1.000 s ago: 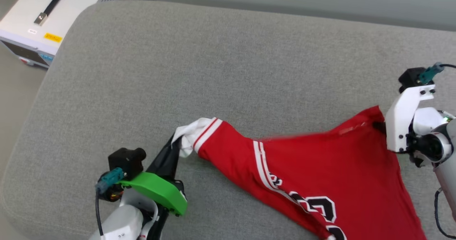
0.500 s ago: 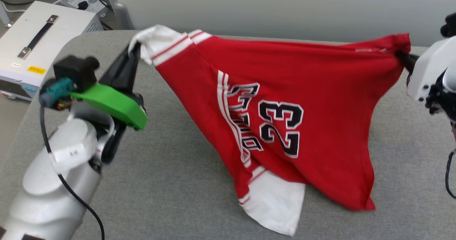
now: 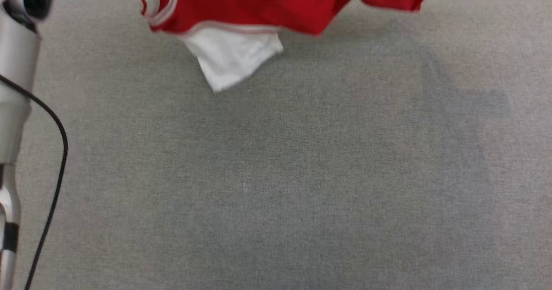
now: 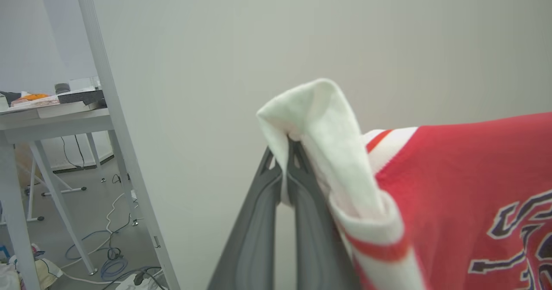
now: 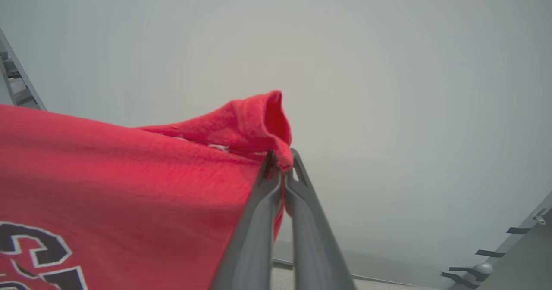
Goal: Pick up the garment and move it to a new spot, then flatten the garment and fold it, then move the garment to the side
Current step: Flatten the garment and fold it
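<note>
The garment (image 3: 241, 10), a red jersey with white sleeves, hangs in the air over the far edge of the grey cushion (image 3: 276, 165); only its lower hem and one white sleeve reach into the top of the head view. My left gripper (image 4: 288, 145) is shut on the other white sleeve of the garment (image 4: 453, 182). My right gripper (image 5: 281, 160) is shut on a bunched red corner of the garment (image 5: 129, 173), whose black print shows low down. The cloth is stretched between the two grippers. My pale left forearm (image 3: 15, 66) runs along the head view's left edge.
A black cable (image 3: 54, 152) hangs beside the left forearm. In the left wrist view a white table (image 4: 51, 117) with cables on the floor under it stands to the left, with a plain pale wall behind. A metal frame (image 5: 509, 238) shows at the right wrist view's lower right.
Both grippers have lifted the garment off the cushion and raised it high, out past the top of the head view. The head camera has also tilted down onto the bare cushion.
</note>
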Controlling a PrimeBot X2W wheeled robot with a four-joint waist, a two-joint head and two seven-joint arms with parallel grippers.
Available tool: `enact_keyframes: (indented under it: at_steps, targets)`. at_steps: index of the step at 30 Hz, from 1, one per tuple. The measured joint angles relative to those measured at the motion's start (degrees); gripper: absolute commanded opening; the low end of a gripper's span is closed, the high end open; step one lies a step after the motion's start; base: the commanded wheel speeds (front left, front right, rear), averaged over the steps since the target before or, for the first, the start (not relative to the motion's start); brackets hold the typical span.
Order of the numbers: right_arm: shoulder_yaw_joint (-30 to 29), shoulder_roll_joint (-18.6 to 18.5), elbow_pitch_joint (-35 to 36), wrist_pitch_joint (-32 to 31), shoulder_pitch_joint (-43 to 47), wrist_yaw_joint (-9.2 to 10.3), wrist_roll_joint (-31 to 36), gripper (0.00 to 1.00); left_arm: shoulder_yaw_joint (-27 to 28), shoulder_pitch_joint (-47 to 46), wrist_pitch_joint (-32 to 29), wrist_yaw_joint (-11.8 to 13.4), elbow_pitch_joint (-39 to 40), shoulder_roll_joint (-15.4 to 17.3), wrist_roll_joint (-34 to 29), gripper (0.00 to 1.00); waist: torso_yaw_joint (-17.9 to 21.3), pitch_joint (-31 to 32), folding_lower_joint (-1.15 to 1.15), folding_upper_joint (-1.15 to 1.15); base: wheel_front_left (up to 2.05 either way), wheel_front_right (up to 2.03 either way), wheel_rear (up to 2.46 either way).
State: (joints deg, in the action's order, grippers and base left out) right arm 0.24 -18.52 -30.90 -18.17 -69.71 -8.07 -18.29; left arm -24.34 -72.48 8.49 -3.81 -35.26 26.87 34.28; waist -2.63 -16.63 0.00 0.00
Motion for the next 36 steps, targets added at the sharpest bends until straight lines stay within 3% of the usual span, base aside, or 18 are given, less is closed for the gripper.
enact_keyframes:
  at_steps: [9,19,28,36]
  targets:
    - [-2.1,3.3,-7.0,6.7,-13.4,-0.04,5.6,0.0,0.4,-13.5,1.6,-1.2,-9.8,-0.3,-1.0,0.0,2.0,-8.0,0.01,0.0,0.0,0.0,0.0]
    - [0.3,6.2,-17.5,12.5,-16.1,0.03,5.8,0.0,1.1,-15.0,4.1,-2.9,-19.7,-2.9,1.2,0.0,3.8,-15.6,0.01,0.0,0.0,0.0,0.0]
    - [7.3,5.3,-19.6,16.1,-5.8,0.1,0.5,0.0,-0.9,-4.5,5.3,-3.5,-19.6,-5.7,8.1,0.0,3.3,-18.3,0.01,0.0,0.0,0.0,0.0]
    - [10.2,2.7,-12.5,17.9,9.8,0.11,-6.0,0.0,-7.1,11.3,5.9,-3.6,-11.0,-3.6,12.7,0.0,1.9,-15.4,0.0,0.0,0.0,0.0,0.0]
